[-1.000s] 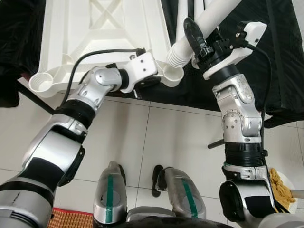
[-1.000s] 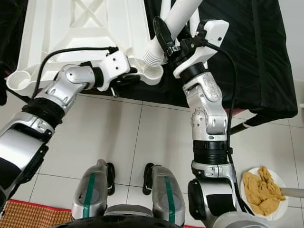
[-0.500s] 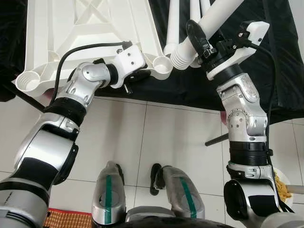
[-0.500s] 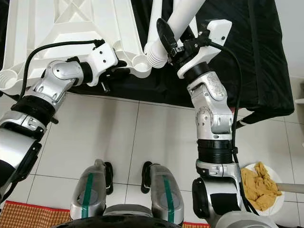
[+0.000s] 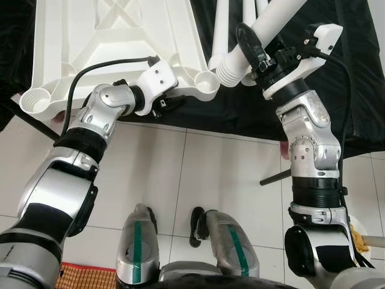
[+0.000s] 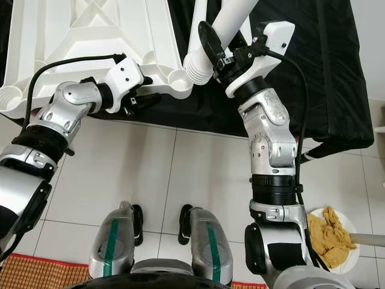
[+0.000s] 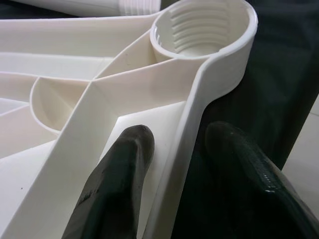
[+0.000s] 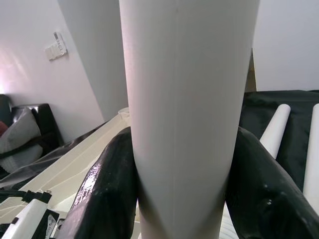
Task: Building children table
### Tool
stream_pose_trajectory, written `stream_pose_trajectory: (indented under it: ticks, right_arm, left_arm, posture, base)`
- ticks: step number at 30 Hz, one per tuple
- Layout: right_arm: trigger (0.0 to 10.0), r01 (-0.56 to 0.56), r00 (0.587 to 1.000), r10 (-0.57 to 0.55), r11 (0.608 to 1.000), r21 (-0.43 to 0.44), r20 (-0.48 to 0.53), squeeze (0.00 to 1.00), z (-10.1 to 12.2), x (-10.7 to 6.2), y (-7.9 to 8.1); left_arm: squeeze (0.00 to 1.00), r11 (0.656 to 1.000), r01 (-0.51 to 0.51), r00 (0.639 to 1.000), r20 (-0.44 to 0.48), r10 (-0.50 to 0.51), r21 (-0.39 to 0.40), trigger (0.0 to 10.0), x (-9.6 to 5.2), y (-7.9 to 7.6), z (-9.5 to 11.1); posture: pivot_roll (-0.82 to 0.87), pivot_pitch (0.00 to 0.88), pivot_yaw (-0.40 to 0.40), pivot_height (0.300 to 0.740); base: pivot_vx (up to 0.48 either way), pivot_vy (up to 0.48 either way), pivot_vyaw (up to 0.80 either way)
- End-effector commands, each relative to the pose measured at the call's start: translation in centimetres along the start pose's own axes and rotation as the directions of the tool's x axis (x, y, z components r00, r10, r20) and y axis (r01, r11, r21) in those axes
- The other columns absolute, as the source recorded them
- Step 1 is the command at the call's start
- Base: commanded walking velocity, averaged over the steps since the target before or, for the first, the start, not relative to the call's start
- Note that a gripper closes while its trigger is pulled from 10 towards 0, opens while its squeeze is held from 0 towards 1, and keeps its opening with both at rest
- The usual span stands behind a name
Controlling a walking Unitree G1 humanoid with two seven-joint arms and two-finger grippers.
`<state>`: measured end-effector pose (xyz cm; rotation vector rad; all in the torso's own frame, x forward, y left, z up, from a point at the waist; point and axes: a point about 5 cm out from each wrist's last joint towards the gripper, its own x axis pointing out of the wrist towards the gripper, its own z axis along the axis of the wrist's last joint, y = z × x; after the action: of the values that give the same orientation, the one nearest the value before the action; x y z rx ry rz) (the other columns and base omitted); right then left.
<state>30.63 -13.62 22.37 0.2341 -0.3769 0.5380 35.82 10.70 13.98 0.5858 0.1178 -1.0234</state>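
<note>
White plastic everywhere here: the upturned table top (image 5: 114, 42) lies on a black cloth (image 6: 337, 72), its ribbed underside facing up, and a threaded corner socket (image 5: 206, 82) waits just beside the ribbed, threaded end of the table leg (image 5: 264, 30).

The main risk, as I judge it, is cross-threading. The leg is held tilted, its end near the socket but not lined up over the mouth, so if it is pushed down at this slant the threads may bite crooked or the end may skid off the rim. A second risk is the table top sliding on the cloth under that push (the left hold is on a thin rim only), which would carry the socket out from under the leg. The spare legs (image 6: 195, 24) lying beyond could also be knocked.

The right gripper (image 8: 179, 199) is clenched on the leg, one black finger on each side of the tube, pressed against it. The left gripper (image 7: 174, 174) straddles the table top's edge rim near the socket, one finger inside the rib and one outside; whether the fingers actually pinch the rim I cannot tell.
</note>
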Motion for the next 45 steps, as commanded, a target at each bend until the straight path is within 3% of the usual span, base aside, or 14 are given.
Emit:
stream_pose_trajectory:
  ticks: [1, 4, 5, 6, 13, 15, 23, 29, 45]
  right_arm:
    - [10.0, -0.01, 1.0, 0.01, 1.0, -0.003, 0.001, 0.0, 0.1, 0.1, -0.2]
    - [10.0, -0.011, 1.0, 0.011, 1.0, -0.003, -0.001, 0.0, 0.1, 0.1, -0.2]
    - [10.0, -0.011, 1.0, 0.011, 1.0, -0.004, -0.005, 0.0, 0.1, 0.1, -0.2]
    - [10.0, -0.013, 1.0, 0.013, 1.0, -0.006, -0.01, 0.0, 0.0, 0.0, -0.2]
    - [10.0, -0.012, 0.999, 0.012, 1.0, 0.003, -0.043, 0.0, -0.2, -0.1, -0.7]
    - [10.0, -0.013, 0.998, 0.014, 1.0, 0.015, -0.057, 0.0, -0.4, -0.2, -1.0]
    - [10.0, -0.007, 0.999, 0.009, 0.999, 0.044, -0.047, 0.0, -1.0, -0.2, -1.5]
    - [10.0, -0.004, 0.998, 0.013, 0.988, 0.154, -0.054, 0.0, -2.4, 0.5, -1.4]
    - [10.0, -0.025, 0.997, 0.036, 0.985, 0.169, -0.063, 0.0, -4.4, 2.0, -1.2]
  left_arm:
    - [0.0, 0.999, -0.021, 1.0, -0.022, 0.02, -0.039, 10.0, 0.2, -0.2, -0.6]
    - [0.0, 0.999, -0.019, 1.0, -0.016, 0.019, -0.035, 10.0, 0.3, -0.3, -0.5]
    - [0.0, 0.999, -0.009, 1.0, -0.007, 0.009, -0.038, 3.9, 0.3, -0.4, -0.4]
    - [0.0, 0.999, 0.001, 1.0, 0.01, -0.001, -0.039, 0.0, 0.3, -0.5, -0.4]
    - [0.0, 0.999, 0.043, 0.999, 0.018, -0.042, -0.023, 0.0, 0.1, -0.9, -0.3]
    - [0.0, 0.999, 0.049, 0.999, 0.004, -0.049, 0.001, 10.0, 0.0, -0.9, -0.4]
    - [0.0, 1.0, 0.022, 1.0, 0.015, -0.022, 0.002, 10.0, -0.4, -0.2, 0.1]
    - [0.0, 0.999, 0.012, 0.999, 0.036, -0.014, 0.036, 10.0, -0.5, -0.4, 0.7]
    - [0.0, 0.998, 0.017, 0.998, 0.062, -0.021, 0.056, 10.0, -0.6, -1.1, 1.4]
  posture:
    - [0.02, 0.055, -0.062, 0.74]
    - [0.02, 0.054, -0.061, 0.74]
    - [0.02, 0.051, -0.059, 0.74]
    - [0.02, 0.051, -0.056, 0.74]
    - [0.02, 0.058, -0.059, 0.74]
    - [0.01, 0.059, -0.062, 0.74]
    - [0.02, 0.059, -0.068, 0.74]
    - [0.02, 0.061, -0.07, 0.74]
    - [0.04, 0.048, -0.077, 0.74]
  base:
    - [0.0, 0.0, 0.0]
    - [0.0, 0.0, 0.0]
    - [0.0, 0.0, 0.0]
    - [0.0, 0.0, 0.0]
    - [0.0, 0.0, 0.0]
    - [0.0, 0.0, 0.0]
    - [0.0, 0.0, 0.0]
    - [0.0, 0.0, 0.0]
    - [0.0, 0.0, 0.0]
